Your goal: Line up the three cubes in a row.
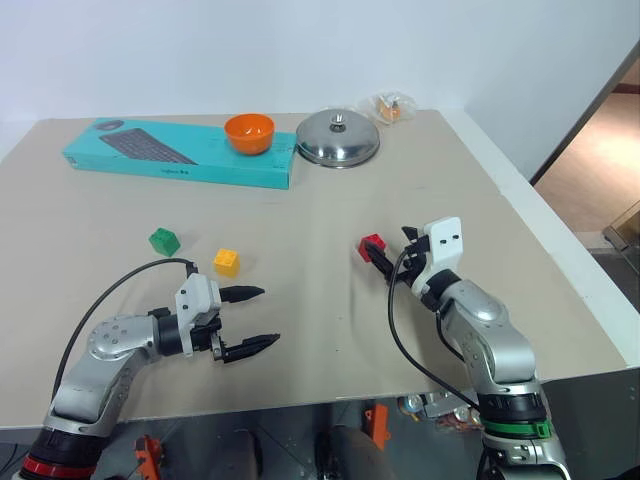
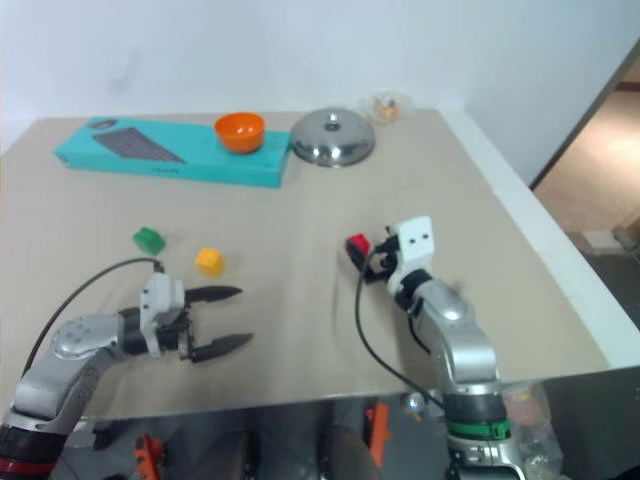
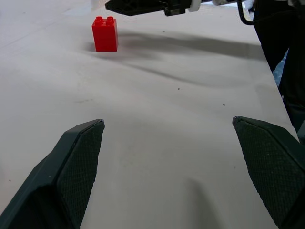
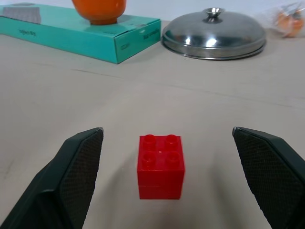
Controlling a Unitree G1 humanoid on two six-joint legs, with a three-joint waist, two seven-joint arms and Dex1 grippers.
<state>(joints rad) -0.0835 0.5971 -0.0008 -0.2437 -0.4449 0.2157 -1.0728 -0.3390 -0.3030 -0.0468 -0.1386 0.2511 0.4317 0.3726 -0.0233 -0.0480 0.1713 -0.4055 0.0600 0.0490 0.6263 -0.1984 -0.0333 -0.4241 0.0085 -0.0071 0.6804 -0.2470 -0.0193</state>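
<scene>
The red cube [image 1: 372, 246] sits right of the table's middle. My right gripper [image 1: 392, 250] is right beside it, fingers spread open. In the right wrist view the red cube [image 4: 161, 166] is centred in the gap of the right gripper [image 4: 167, 129], touching neither finger. The yellow cube [image 1: 227, 262] and the green cube [image 1: 165, 241] lie apart on the left half. My left gripper [image 1: 258, 318] hovers open and empty just in front of the yellow cube, pointing toward the red cube [image 3: 105, 34].
At the back of the table lies a teal keyboard box [image 1: 180, 155] with an orange bowl [image 1: 249, 133] on it. A steel lid [image 1: 338, 138] and a small plastic bag [image 1: 392, 107] sit beside it. The table's right edge [image 1: 560, 260] runs near my right arm.
</scene>
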